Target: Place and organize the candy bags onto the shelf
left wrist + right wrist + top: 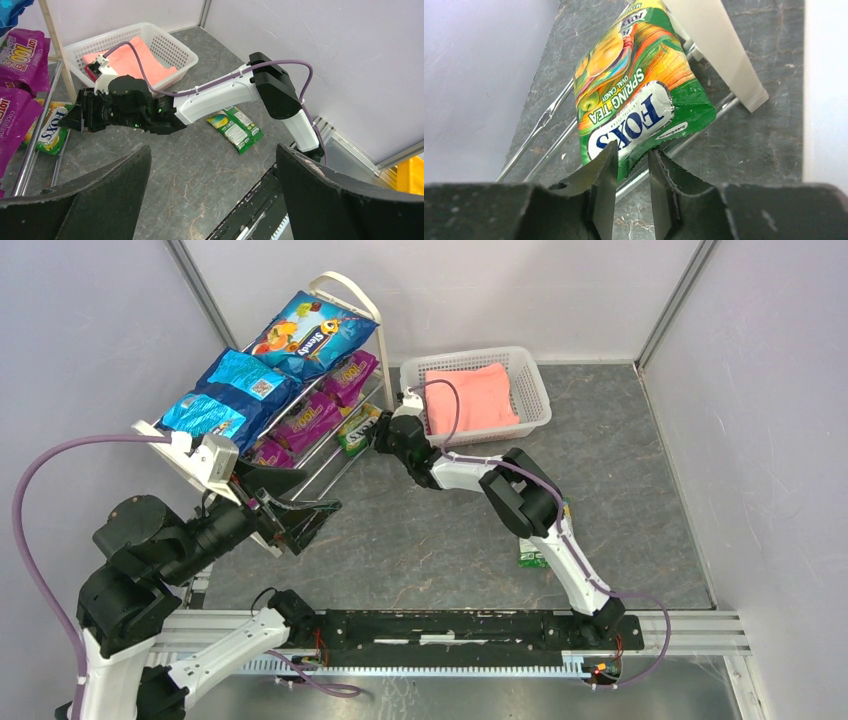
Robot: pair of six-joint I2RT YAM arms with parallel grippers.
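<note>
The cream shelf [350,285] stands at the far left. It holds a large blue bag [300,335], two smaller blue bags [225,390] and purple bags [350,370]. A green-and-white bag [634,100] lies on the lowest rods [50,130]. My right gripper [633,160] sits at its near edge with the jaws a little apart, the bag's sealed edge between them; it shows in the top view [382,433]. Another green bag [236,127] lies on the floor, half under the right arm [533,555]. My left gripper [212,150] is wide open and empty, near the shelf's front [305,518].
A white mesh basket [535,390] with a folded pink cloth [470,395] stands just right of the shelf, behind the right gripper. Grey walls close in on three sides. The arms' base rail [450,625] runs along the near edge.
</note>
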